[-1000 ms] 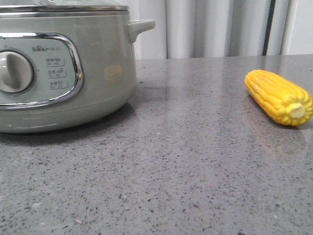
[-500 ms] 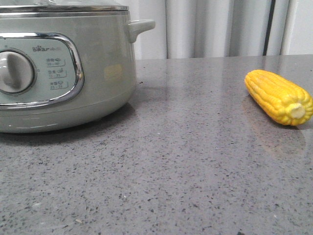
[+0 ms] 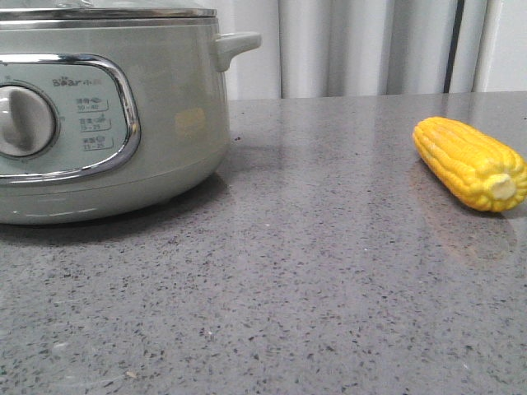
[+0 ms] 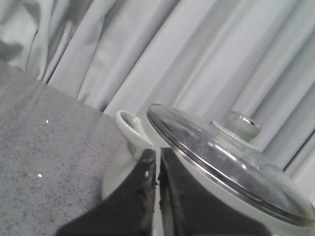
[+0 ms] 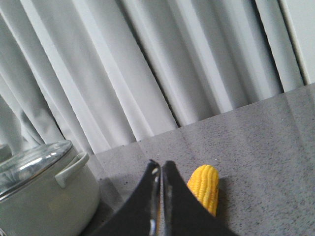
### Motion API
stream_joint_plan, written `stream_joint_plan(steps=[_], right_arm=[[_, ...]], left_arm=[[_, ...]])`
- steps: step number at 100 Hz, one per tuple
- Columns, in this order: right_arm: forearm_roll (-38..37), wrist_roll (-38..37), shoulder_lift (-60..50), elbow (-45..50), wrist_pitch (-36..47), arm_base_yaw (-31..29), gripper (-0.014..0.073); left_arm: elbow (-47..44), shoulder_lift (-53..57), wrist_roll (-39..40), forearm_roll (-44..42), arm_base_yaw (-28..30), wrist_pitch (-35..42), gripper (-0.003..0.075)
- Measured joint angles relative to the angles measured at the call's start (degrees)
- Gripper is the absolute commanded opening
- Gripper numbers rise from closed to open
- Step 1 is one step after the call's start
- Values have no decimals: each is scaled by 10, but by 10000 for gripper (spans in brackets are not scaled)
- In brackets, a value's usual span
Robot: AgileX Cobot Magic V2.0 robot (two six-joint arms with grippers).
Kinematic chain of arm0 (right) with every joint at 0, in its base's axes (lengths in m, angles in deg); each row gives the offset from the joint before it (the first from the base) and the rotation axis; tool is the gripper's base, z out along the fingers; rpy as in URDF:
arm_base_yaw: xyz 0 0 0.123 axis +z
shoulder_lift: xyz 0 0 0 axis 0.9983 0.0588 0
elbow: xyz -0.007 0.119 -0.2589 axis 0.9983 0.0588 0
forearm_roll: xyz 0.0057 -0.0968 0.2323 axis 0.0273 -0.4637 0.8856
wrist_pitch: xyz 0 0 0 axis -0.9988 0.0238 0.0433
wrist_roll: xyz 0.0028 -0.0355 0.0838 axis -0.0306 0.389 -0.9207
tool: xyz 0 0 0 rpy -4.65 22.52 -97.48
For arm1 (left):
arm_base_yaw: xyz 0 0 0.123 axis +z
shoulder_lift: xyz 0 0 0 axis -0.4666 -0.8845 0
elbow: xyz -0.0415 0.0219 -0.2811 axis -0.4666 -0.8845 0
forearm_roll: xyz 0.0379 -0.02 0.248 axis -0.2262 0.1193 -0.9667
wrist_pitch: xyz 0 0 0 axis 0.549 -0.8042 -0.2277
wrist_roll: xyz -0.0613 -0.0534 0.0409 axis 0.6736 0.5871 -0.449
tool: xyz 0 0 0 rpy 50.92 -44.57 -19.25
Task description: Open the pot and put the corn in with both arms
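Note:
The pale sage-green pot point(image 3: 99, 123) stands at the left of the grey table, with its glass lid point(image 4: 221, 157) and knob point(image 4: 241, 123) on it. The yellow corn point(image 3: 469, 162) lies at the right, its stub end toward me. My left gripper point(image 4: 157, 157) is shut and empty, raised near the pot's side handle point(image 4: 129, 125). My right gripper point(image 5: 161, 169) is shut and empty, raised above the table with the corn point(image 5: 205, 186) just beyond it and the pot point(image 5: 44, 196) off to one side. Neither gripper shows in the front view.
Grey speckled tabletop point(image 3: 288, 271) runs between pot and corn. Pale curtains point(image 3: 362, 45) hang behind the table's far edge.

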Motion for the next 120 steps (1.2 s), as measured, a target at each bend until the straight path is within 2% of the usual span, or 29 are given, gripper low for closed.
stream_joint_plan(steps=[12, 19, 26, 28, 36, 43, 49, 59, 85, 103, 120], right_arm=[[-60, 0, 54, -56, -45, 0, -60], [-88, 0, 92, -93, -77, 0, -12], [-103, 0, 130, -130, -110, 0, 74], [-106, 0, 141, -141, -120, 0, 106], [-109, 0, 178, -180, -153, 0, 241], [-111, 0, 208, -212, -180, 0, 358], [-111, 4, 231, -236, -201, 0, 440], [-113, 18, 257, -262, -224, 0, 503], [-116, 26, 273, -270, -239, 0, 503], [-116, 28, 273, -270, -246, 0, 503], [-116, 28, 273, -270, -249, 0, 503]], left_arm=[[73, -57, 0, -105, 0, -68, -15], [113, -97, -3, -133, 0, -91, 40], [151, -138, -20, -143, 0, -104, 180], [162, -151, -30, -145, 0, -107, 256], [204, -202, -65, -146, -10, -116, 460], [235, -246, -80, -147, -28, -120, 554], [257, -280, -86, -148, -45, -121, 556], [292, -340, -92, -157, -83, -114, 544], [341, -492, -105, -175, -170, -20, 547], [344, -580, -105, -176, -181, 102, 547], [360, -636, -105, -176, -183, 124, 547]])
